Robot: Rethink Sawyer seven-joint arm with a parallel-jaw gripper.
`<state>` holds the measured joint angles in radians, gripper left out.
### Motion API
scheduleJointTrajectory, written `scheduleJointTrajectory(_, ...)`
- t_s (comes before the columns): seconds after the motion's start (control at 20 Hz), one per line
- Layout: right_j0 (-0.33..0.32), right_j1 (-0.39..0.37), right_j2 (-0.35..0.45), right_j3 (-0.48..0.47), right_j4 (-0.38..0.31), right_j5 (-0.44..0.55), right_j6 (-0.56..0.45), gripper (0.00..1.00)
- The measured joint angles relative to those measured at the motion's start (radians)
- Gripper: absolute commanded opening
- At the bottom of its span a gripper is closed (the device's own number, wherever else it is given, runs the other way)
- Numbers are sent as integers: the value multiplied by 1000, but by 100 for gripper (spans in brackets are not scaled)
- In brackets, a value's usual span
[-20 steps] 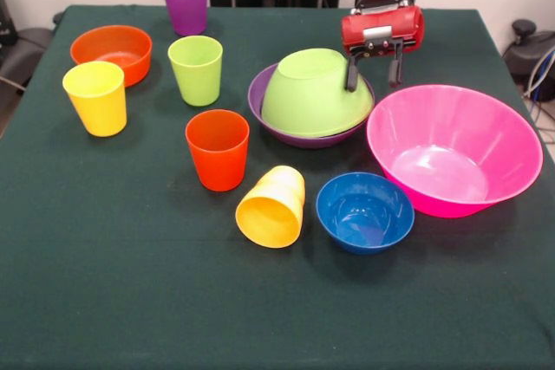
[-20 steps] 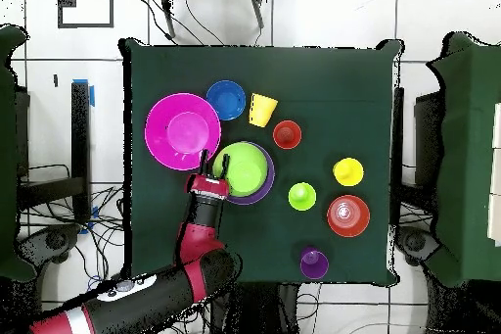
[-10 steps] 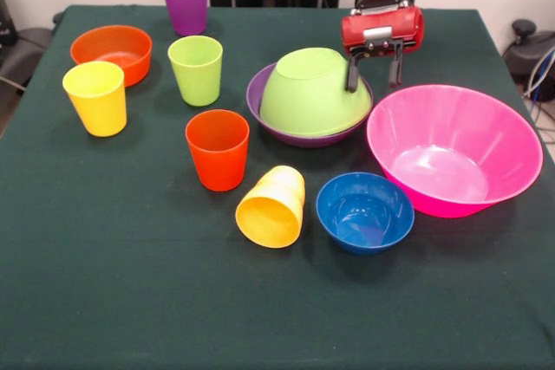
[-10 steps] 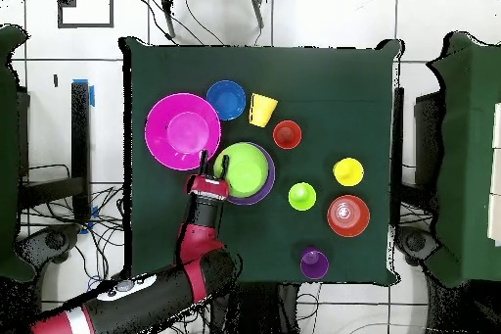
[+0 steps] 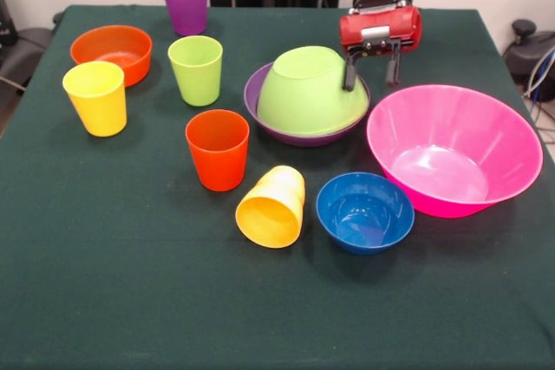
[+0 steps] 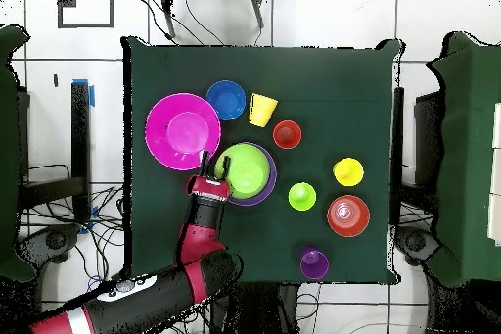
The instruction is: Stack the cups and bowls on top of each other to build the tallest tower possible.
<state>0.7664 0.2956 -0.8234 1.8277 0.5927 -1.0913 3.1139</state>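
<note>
A: Hovering at the far rim of the nested bowls, gripper (image 5: pixel 371 70) jaws spread, one finger against the lime green bowl (image 5: pixel 303 93), holding nothing.

B: Green bowl's position?

A: Upside down, tilted, inside the purple bowl (image 5: pixel 260 106). Pink bowl (image 5: pixel 451 149) just beside; blue bowl (image 5: pixel 364 211) near it.

B: Cups?

A: Yellow-orange cup (image 5: pixel 272 206) on its side. Orange-red cup (image 5: pixel 217 149), lime cup (image 5: pixel 196 69), yellow cup (image 5: pixel 96 97), purple cup (image 5: pixel 186 3) upright, apart. Orange bowl (image 5: pixel 112 51) behind the yellow one.
</note>
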Motion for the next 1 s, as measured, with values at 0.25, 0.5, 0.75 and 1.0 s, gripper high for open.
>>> scheduleJointTrajectory(0.25,0,0,0,12,0,0,0,100)
scheduleJointTrajectory(0.5,0,0,0,28,-12,0,0,100)
scheduleJointTrajectory(0.75,-2,0,-3,38,-40,0,0,100)
scheduleJointTrajectory(1.0,-4,0,-4,45,-47,0,0,100)
